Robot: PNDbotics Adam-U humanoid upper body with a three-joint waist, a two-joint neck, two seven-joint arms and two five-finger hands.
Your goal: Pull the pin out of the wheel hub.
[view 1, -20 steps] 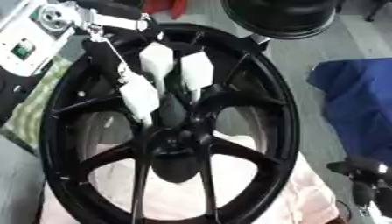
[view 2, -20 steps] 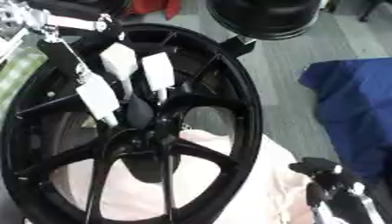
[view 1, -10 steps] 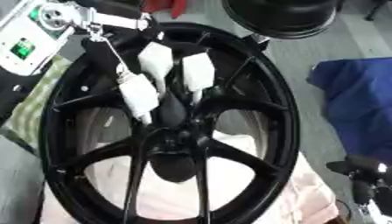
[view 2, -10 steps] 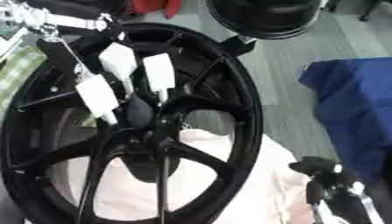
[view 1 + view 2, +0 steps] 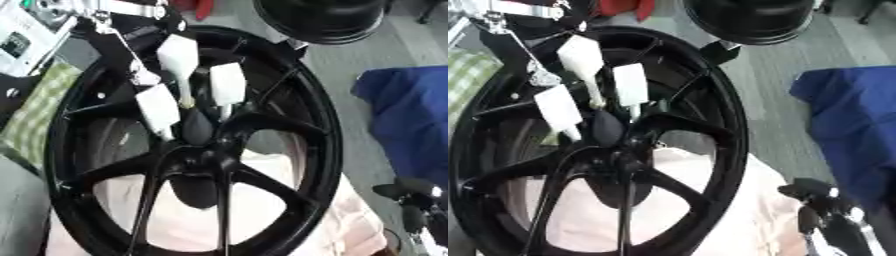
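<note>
Three white blocks by left hand (image 5: 179,75) at wheel hub (image 5: 199,160), 11 o'clock of centre; right hand (image 5: 824,212) idle at 4 o'clock, grip cannot tell.

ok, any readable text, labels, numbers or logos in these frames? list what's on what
None readable.
The white device at the upper left has a dark panel with marks, too blurred to read.
The white blocks by the left hand at the wheel hub are blank.
The black wheel, the blue cloth and the right hand at the lower right show no lettering.
</note>
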